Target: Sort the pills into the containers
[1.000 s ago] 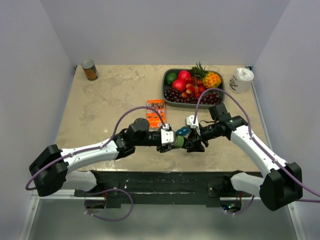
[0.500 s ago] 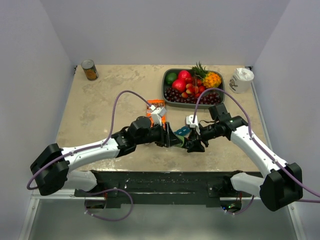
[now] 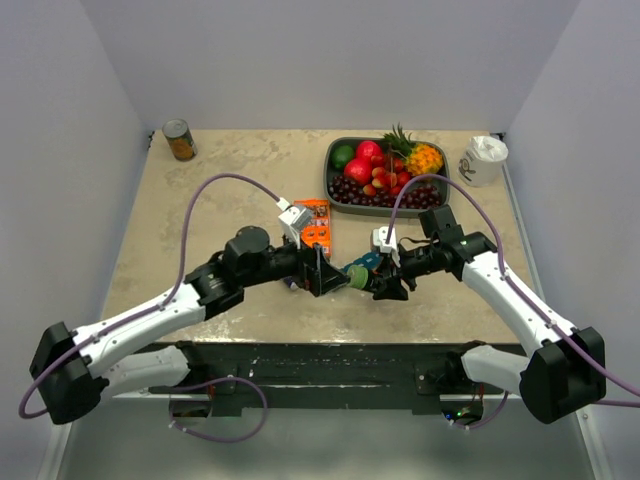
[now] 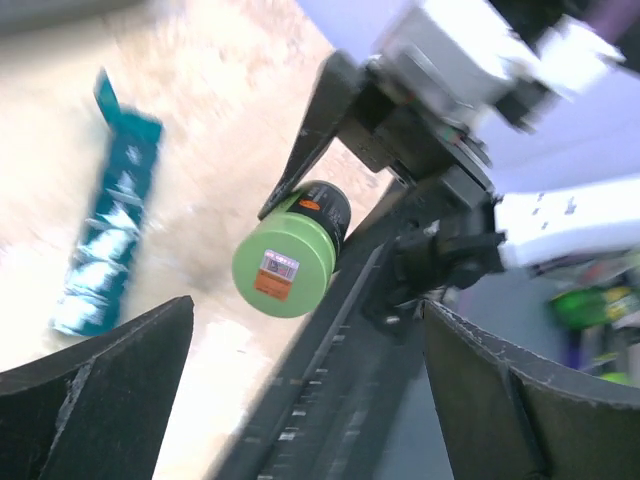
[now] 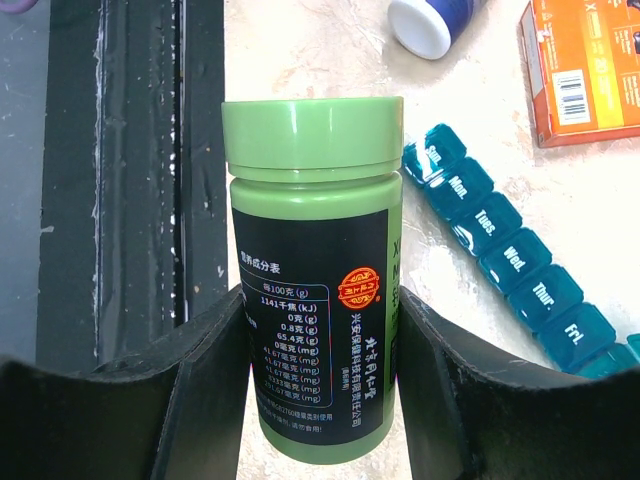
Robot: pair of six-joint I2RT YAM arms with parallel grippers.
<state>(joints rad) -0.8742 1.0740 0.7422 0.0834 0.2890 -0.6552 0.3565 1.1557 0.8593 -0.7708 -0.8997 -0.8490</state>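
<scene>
My right gripper (image 5: 315, 370) is shut on a green pill bottle (image 5: 315, 290) with a black label, and the bottle's green lid is on. In the top view the bottle (image 3: 357, 278) hangs well above the table near its front edge. My left gripper (image 3: 325, 272) stands open a little to the left of the bottle's lid and holds nothing. In the left wrist view, the lid end of the bottle (image 4: 290, 262) faces my open left gripper (image 4: 310, 400). The containers (image 5: 510, 250), a teal strip with day-labelled lids, the end one open, lie on the table beside the bottle. No loose pills are in view.
An orange box (image 3: 313, 225) lies just behind my left gripper. A blue bottle with a white cap (image 5: 430, 22) lies on its side near it. The grey fruit tray (image 3: 329, 172), a white cup (image 3: 484, 160) and a can (image 3: 180, 140) stand at the back.
My left gripper has let go of the bottle's lid end, opened wide and drawn back to the left. The right gripper and the bottle have stayed in place.
</scene>
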